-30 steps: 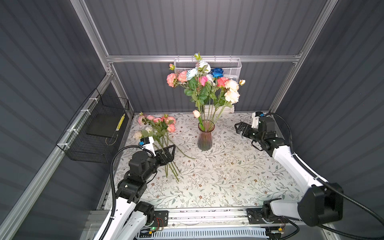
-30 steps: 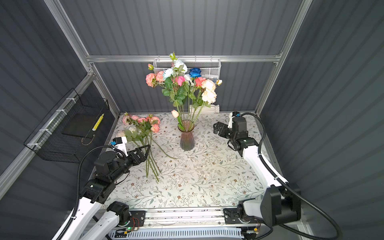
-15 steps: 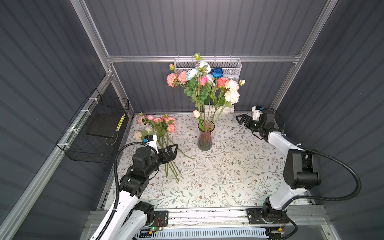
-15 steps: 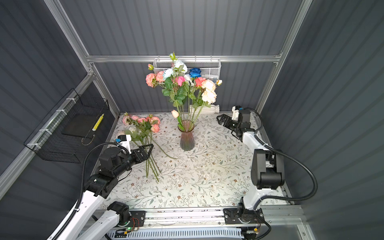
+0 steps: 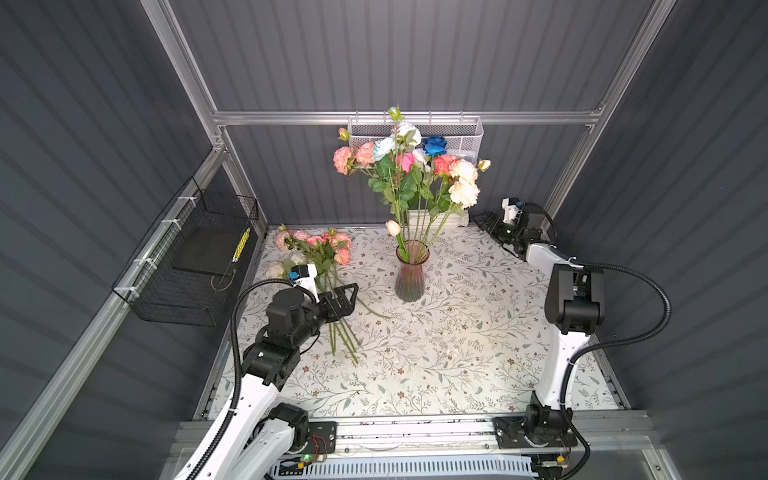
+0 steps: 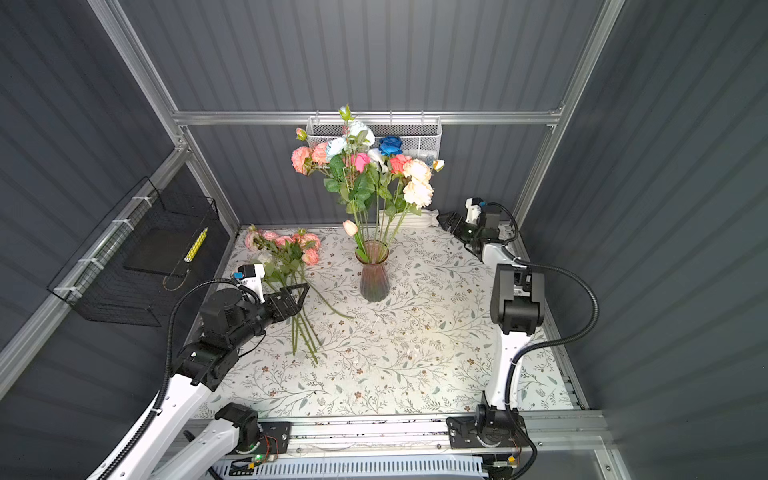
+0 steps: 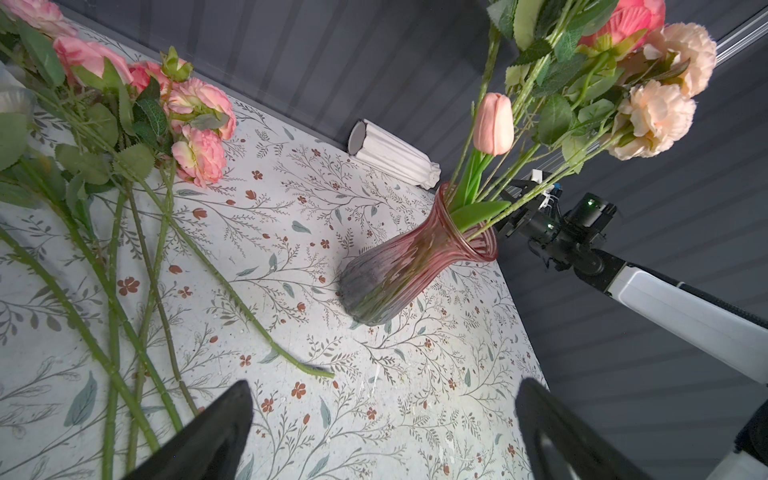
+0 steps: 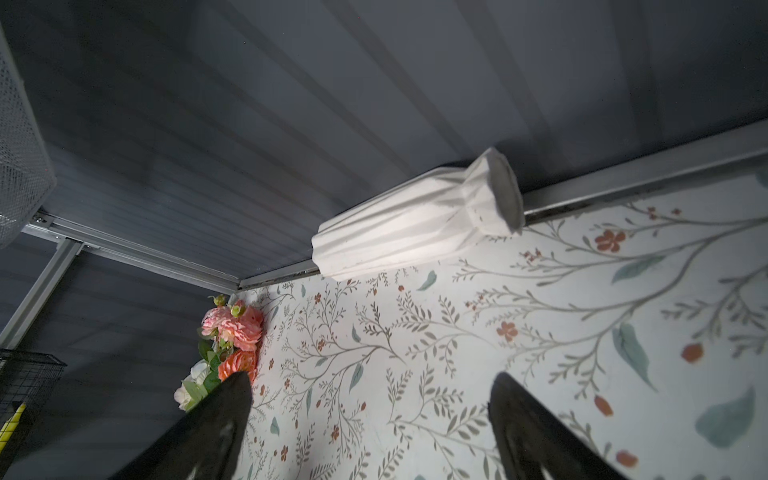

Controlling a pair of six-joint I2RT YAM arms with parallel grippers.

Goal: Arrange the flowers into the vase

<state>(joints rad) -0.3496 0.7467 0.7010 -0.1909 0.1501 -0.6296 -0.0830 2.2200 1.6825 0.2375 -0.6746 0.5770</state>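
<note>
- Loose flowers (image 5: 328, 245) lie left of centre, stems running down-frame, close by the left gripper (image 5: 351, 301) (jaws apart, empty)
- Farther off, upper right: the right gripper (image 5: 482, 220), also apart

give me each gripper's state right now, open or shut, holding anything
Left gripper: open, empty, above the loose flowers.
Right gripper: open, empty, near the white vase lying on its side.
</note>
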